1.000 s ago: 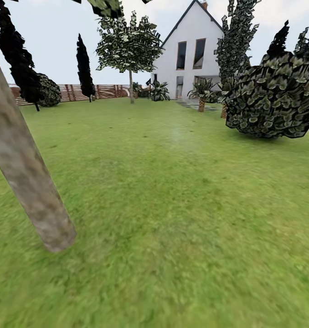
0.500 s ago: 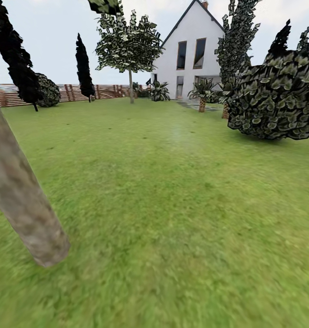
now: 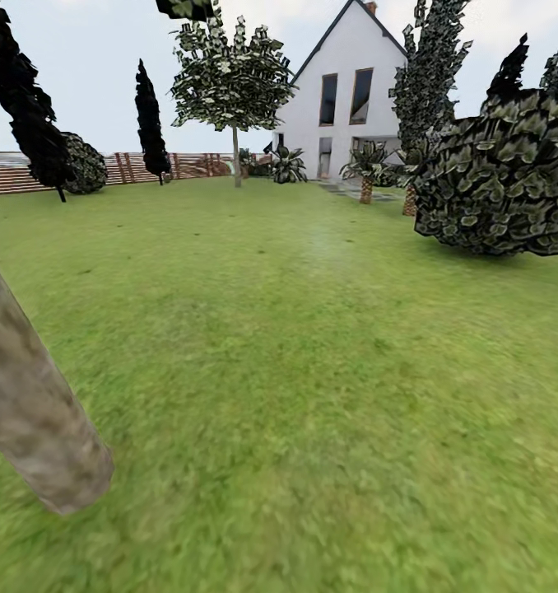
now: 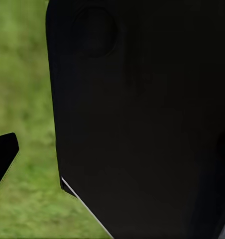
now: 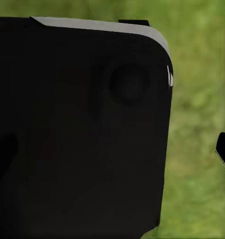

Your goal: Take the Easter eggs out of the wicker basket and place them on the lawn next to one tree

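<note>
— Grass everywhere, was it?

— Yes. The broad green mottled lawn (image 3: 312,371) filled the head view. At far left the thick bare grey-brown tree trunk (image 3: 32,420) leaned across the corner, its base planted in the grass. Behind it stood tall dark narrow cypress-like trees (image 3: 24,91) and the brown slatted fence (image 3: 147,169).

— And further along?

— A thin-stemmed leafy tree (image 3: 232,78), then the white gabled house (image 3: 345,91) with short palms (image 3: 364,169) before it, and at right a big rounded dark-leaved shrub (image 3: 501,177).

— Any basket or eggs?

— I could not spot them in these pictures.

— The claws?

— Each wrist camera faced a large black body part with blurred grass beyond, plus a small dark tip at the edge. Whether either claw was spread or closed, or held anything, I couldn't tell.
</note>
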Controlling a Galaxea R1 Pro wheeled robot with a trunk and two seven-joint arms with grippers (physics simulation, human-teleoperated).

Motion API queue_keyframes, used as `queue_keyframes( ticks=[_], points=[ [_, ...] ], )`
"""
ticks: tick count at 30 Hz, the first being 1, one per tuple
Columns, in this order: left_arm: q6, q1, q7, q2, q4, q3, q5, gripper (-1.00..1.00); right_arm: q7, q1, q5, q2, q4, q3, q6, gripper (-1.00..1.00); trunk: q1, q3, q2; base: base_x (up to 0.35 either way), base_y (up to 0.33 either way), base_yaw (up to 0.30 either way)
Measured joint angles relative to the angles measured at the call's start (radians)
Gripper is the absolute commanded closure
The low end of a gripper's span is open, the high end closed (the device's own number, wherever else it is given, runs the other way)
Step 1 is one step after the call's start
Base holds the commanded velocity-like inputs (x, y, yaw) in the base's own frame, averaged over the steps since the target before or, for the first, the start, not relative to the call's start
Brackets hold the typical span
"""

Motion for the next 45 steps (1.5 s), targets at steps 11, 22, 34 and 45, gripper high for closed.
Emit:
queue_keyframes(
  ticks=[11,22,34,45],
  points=[
    [0.0,0.0,0.0,0.0,0.0,0.0,0.0,-1.0,0.0,0.0,0.0,0.001,0.0,0.0,0.0,-1.0,0.0,0.0,0.0,0.338,0.0,0.0],
    [0.0,0.0,-0.001,0.0,0.0,0.0,0.0,-1.0,0.0,0.0,0.0,0.002,0.0,0.0,-0.002,-1.0,0.0,0.0,0.0,0.338,0.0,0.0],
    [0.0,0.0,-0.001,0.0,0.001,0.0,0.0,-1.0,0.0,0.0,0.0,0.002,0.0,0.0,-0.002,-1.0,0.0,0.0,0.0,0.338,0.0,0.0],
    [0.0,0.0,-0.001,0.0,0.0,0.0,0.0,-1.0,0.0,0.0,0.0,0.002,-0.001,0.0,-0.002,-1.0,0.0,0.0,0.0,0.338,0.0,0.0]
  ],
)
